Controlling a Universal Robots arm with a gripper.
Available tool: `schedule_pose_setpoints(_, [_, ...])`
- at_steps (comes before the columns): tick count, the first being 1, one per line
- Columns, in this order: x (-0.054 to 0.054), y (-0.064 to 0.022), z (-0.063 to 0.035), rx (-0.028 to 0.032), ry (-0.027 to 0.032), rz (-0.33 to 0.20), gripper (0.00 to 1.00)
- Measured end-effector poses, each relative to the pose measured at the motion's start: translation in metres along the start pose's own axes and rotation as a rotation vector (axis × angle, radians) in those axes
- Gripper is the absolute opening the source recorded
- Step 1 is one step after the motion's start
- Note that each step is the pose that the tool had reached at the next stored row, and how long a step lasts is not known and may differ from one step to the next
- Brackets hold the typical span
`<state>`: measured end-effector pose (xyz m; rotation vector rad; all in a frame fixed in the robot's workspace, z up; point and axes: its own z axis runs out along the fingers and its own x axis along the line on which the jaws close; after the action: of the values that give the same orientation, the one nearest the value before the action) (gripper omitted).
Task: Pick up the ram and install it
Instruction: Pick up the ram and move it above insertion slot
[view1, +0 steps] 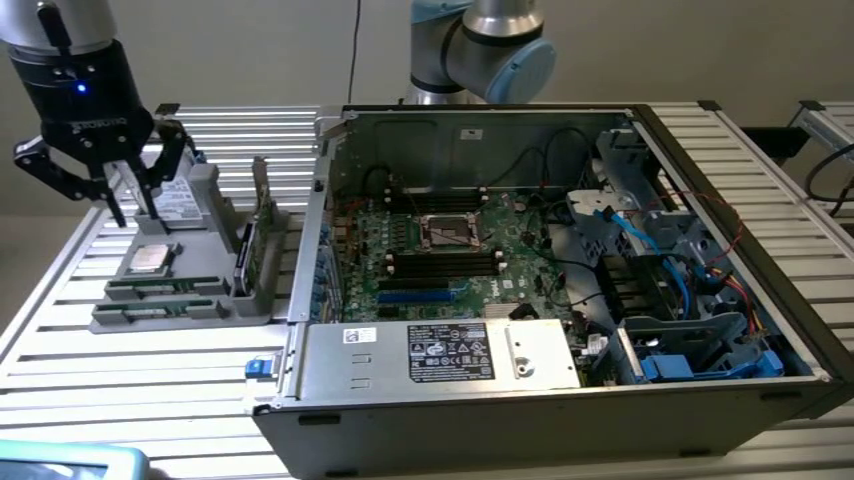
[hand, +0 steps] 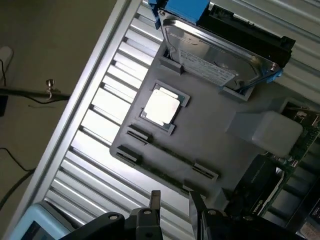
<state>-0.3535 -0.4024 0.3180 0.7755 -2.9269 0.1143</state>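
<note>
A robot arm's gripper (view1: 131, 205) (hand: 175, 200) hangs with jaws part open and empty over a grey parts tray (view1: 203, 262) (hand: 210, 137); the ram (view1: 163, 287) (hand: 170, 155) lies flat in a slot along the tray's edge, just beside a second stick (view1: 147, 313) and near a processor (view1: 147, 258) (hand: 161, 106); an open computer case (view1: 561, 400) stands on the exterior view's right.

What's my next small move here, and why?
Likely bring the gripper down over the ram on the gray tray: its jaws stand open and empty, high above the tray, and the ram lies untouched in its holder beside the processor.
</note>
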Motion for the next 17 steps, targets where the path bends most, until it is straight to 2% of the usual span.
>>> schedule_pose_setpoints(17, [-0.0006, 0.0002, 0.0049, 0.0392, -0.0137, -0.306, 0.36])
